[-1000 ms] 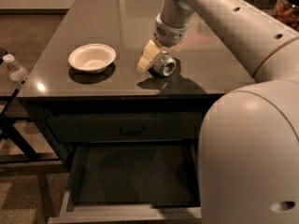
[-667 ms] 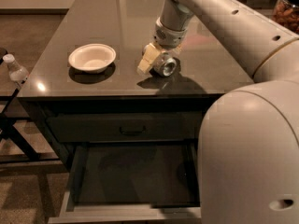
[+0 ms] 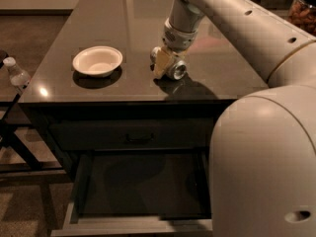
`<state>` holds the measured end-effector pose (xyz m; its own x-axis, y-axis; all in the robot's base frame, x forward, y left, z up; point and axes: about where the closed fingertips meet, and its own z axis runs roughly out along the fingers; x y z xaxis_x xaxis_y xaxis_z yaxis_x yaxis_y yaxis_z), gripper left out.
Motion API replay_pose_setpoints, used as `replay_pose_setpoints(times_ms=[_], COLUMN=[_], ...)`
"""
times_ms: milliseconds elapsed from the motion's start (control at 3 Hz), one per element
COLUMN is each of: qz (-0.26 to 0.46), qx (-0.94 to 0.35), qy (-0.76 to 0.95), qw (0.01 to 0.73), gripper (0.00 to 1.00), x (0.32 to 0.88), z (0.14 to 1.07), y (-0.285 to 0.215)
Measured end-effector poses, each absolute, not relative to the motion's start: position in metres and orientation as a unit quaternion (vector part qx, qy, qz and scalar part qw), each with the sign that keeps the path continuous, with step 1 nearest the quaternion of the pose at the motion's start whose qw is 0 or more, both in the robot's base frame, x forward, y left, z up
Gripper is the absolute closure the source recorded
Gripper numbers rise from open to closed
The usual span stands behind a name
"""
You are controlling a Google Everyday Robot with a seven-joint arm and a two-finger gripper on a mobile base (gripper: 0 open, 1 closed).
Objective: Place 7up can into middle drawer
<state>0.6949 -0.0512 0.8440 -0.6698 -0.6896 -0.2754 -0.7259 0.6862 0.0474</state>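
Robot's arm (image 3: 232, 19) and pale body (image 3: 261, 162) fill the right side; the body bulks below and right of the claw, covering the right end of the cabinet front. Dark countertop (image 3: 103, 19) lies directly under the claw and runs away left and behind it. Middle drawer (image 3: 143, 186) is pulled open, well below the claw and nearer the camera; its dark box is bare, w/ the lighter front edge lowest. Btwn claw and that drawer sits the shut upper drawer front (image 3: 89, 135) w/ its bar handle (image 3: 139, 138). Cream bowl (image 3: 97, 60) is left of the claw, well apart, on the same top. Gripper (image 3: 168, 68) is down at the countertop near its front edge, still closing on the 7up can (image 3: 176, 70). Can lies on its side between the fingers, shiny end facing camera; can't tell if it's touching the top. Small bottle (image 3: 17, 74) is far left, off the cabinet.

Risks, as I judge them:
- round can on its side → may slip or roll out if the grip is shallow
- path down goes past the top's front edge and upper drawer front; clipping either could knock the can loose
- letting go too high → can rolls inside the drawer or bounces out
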Motion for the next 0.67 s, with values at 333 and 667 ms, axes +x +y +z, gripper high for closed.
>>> replay_pose_setpoints(times_ms=[333,667], qz=[0.077,0.077], qx=[-0.389,-0.389], qy=[0.911,0.911], qw=[0.119,0.119], gripper=[0.65,0.88], x=[0.6949,0.6948], z=[0.844,0.844], y=[-0.0512,-0.0512])
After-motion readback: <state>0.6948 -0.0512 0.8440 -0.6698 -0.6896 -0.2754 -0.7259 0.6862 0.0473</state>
